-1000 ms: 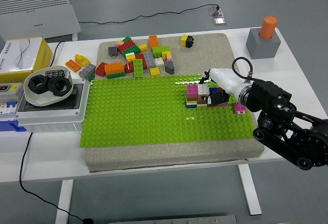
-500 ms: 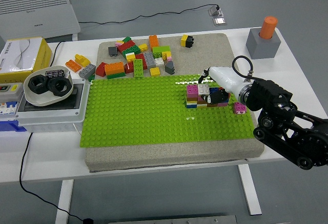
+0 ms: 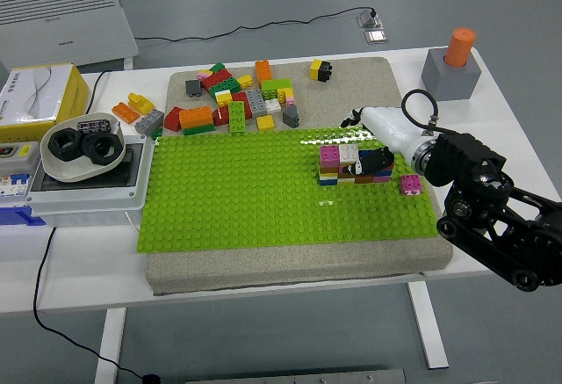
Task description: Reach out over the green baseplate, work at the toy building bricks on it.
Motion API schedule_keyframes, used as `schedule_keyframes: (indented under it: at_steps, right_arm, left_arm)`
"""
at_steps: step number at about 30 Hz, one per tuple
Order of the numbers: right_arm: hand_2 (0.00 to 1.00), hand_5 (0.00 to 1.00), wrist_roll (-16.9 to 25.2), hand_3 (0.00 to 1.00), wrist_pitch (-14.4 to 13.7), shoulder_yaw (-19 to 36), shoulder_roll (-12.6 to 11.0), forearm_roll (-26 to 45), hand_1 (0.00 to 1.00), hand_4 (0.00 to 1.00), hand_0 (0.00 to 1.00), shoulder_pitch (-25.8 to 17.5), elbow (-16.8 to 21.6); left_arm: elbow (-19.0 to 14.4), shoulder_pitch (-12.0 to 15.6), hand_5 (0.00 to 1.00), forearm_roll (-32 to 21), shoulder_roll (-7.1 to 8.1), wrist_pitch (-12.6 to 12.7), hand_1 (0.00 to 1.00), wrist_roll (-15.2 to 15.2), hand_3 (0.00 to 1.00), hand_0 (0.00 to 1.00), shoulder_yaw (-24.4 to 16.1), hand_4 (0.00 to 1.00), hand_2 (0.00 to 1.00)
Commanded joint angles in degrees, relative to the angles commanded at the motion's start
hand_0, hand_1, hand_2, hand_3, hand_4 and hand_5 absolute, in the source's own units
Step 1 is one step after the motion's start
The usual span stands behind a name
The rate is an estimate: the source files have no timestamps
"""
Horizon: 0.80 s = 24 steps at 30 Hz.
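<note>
Your right hand [image 3: 373, 160] sits against the small stacked multicoloured brick wall [image 3: 344, 165]; whether it grips anything, I cannot tell. Press straight down, keeping the flat green studded baseplate [image 3: 246, 199] steady.

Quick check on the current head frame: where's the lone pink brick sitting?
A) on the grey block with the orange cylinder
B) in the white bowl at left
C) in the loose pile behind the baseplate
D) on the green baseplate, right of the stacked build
D: the lone pink brick sits on the green baseplate near its right edge, just right of the stacked build where the right hand is working.
</note>
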Motion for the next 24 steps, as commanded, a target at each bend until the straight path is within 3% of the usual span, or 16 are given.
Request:
schedule_keyframes:
  at_steps: [2,3,8,9,14,19,20,21,24]
  right_arm:
    - [0.849,0.316,-0.1,0.783,-0.3,0.6,-0.2,-0.6,0.8,0.942,0.803,-0.4,1.1]
    - [0.868,0.38,-0.2,0.786,-0.4,1.1,-0.4,-1.0,0.827,0.938,0.816,-0.7,1.7]
    - [0.868,0.38,-0.3,0.786,-1.0,4.5,-1.1,-3.0,0.827,0.938,0.816,-3.6,6.7]
    - [0.876,0.45,-0.3,0.78,-1.1,5.7,-1.3,-3.4,0.83,0.933,0.815,-4.7,8.2]
    - [0.876,0.45,0.5,0.78,-2.6,9.5,-2.3,-4.0,0.83,0.933,0.815,-8.7,13.3]
    - [0.875,0.47,4.2,0.76,-8.5,12.7,-3.2,-3.5,0.831,0.934,0.813,-13.8,18.7]
    - [0.875,0.47,5.1,0.76,-9.8,13.2,-3.2,-3.4,0.831,0.934,0.813,-14.8,19.3]
    - [0.869,0.486,5.9,0.688,-11.2,13.7,-3.1,-3.4,0.829,0.933,0.805,-15.8,19.8]
    - [0.869,0.486,8.6,0.688,-15.7,15.0,-2.7,-3.5,0.829,0.933,0.805,-19.4,20.2]
  left_arm:
    - [0.0,0.0,0.813,-0.1,0.03,0.0,0.573,0.0,0.706,0.737,0.1,0.724,0.538]
    - [0.0,-0.1,0.814,-0.1,0.05,0.0,0.573,0.0,0.707,0.737,0.1,0.724,0.538]
    - [0.0,-0.2,0.814,-0.1,0.11,0.0,0.573,0.0,0.707,0.737,0.2,0.724,0.538]
    - [0.0,-0.2,0.815,-0.2,0.11,0.0,0.573,0.0,0.707,0.737,0.2,0.724,0.538]
    - [0.0,-0.3,0.815,-0.4,0.17,0.0,0.573,-0.1,0.707,0.737,0.3,0.724,0.538]
    - [0.0,-0.2,0.812,-0.8,0.44,-0.1,0.574,-0.1,0.707,0.737,0.7,0.726,0.537]
    - [0.0,-0.2,0.812,-0.9,0.47,-0.2,0.574,-0.1,0.707,0.737,0.8,0.726,0.537]
    - [0.0,-0.1,0.809,-1.1,0.48,-0.1,0.574,-0.1,0.707,0.737,0.8,0.727,0.535]
    - [0.0,0.2,0.809,-1.5,0.43,-0.1,0.574,0.0,0.707,0.737,0.8,0.727,0.535]
